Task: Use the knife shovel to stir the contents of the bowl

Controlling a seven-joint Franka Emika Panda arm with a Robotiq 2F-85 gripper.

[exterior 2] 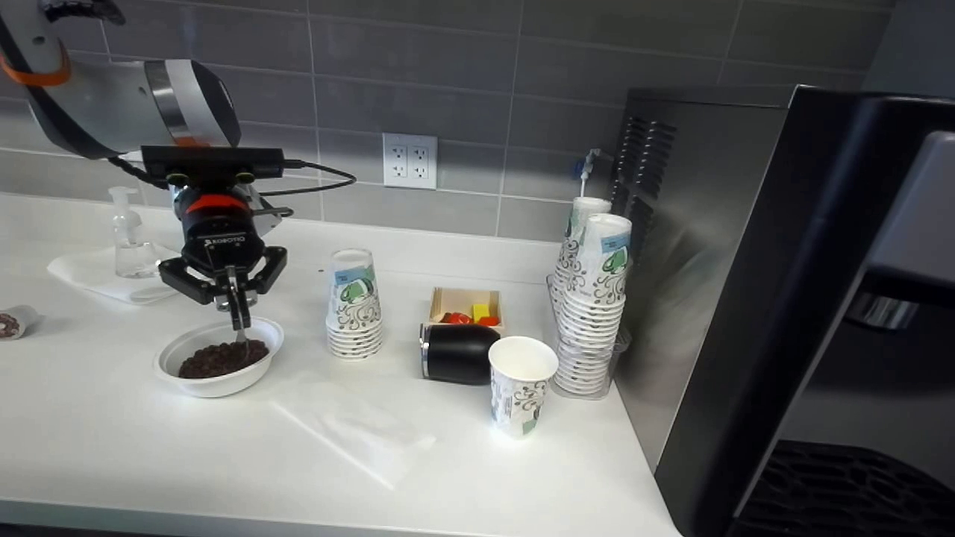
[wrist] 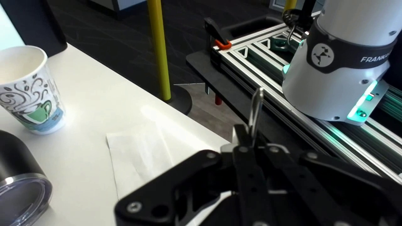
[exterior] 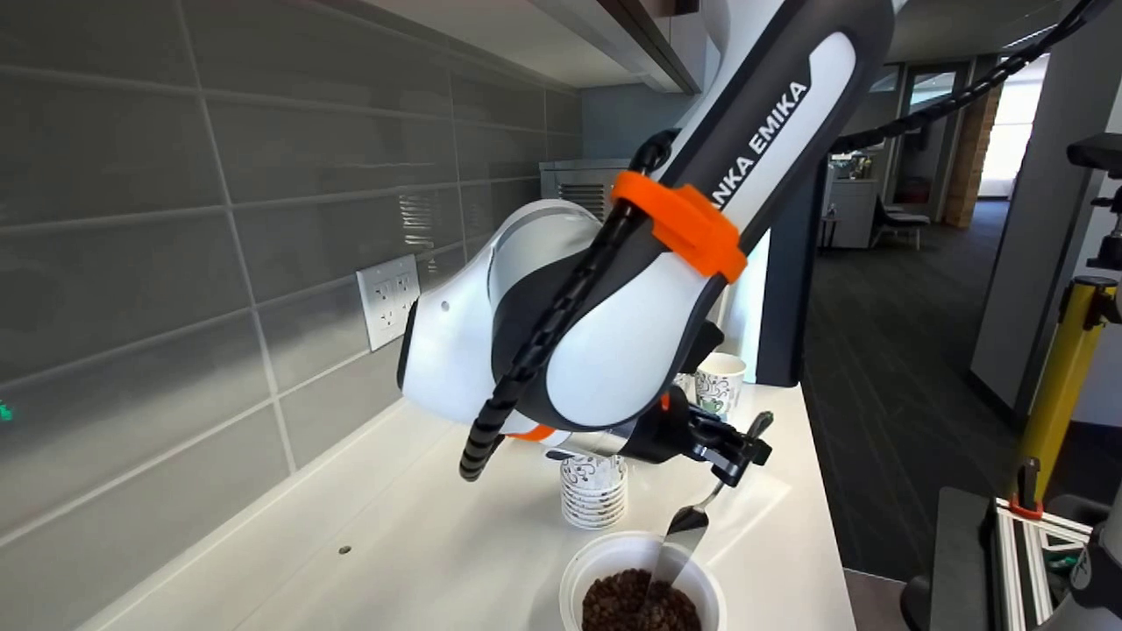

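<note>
The white bowl [exterior: 574, 585] stands on the counter and also shows in an exterior view [exterior 2: 216, 388]. It holds the dark brown, granular contents [exterior: 624, 605], also seen in an exterior view [exterior 2: 216, 361]. My gripper [exterior: 734, 457] is above the bowl, its fingers pointing down in an exterior view [exterior 2: 237, 307]. It is shut on the handle of the knife shovel [exterior: 688, 522]. The shovel leans, and its flat end reaches down into the contents [exterior 2: 241, 339]. In the wrist view the handle end [wrist: 257, 106] sticks out past the fingertips [wrist: 249, 138]; the bowl and contents are out of view there.
A stack of paper cups [exterior 2: 355, 309] stands beside the bowl. A single paper cup [exterior 2: 520, 391], a black tumbler [exterior 2: 459, 353] on its side, a small wooden box [exterior 2: 442, 302] and a white napkin [exterior 2: 358, 432] lie farther along. A soap bottle [exterior 2: 134, 250] stands behind. A dispenser [exterior 2: 694, 246] bounds the counter.
</note>
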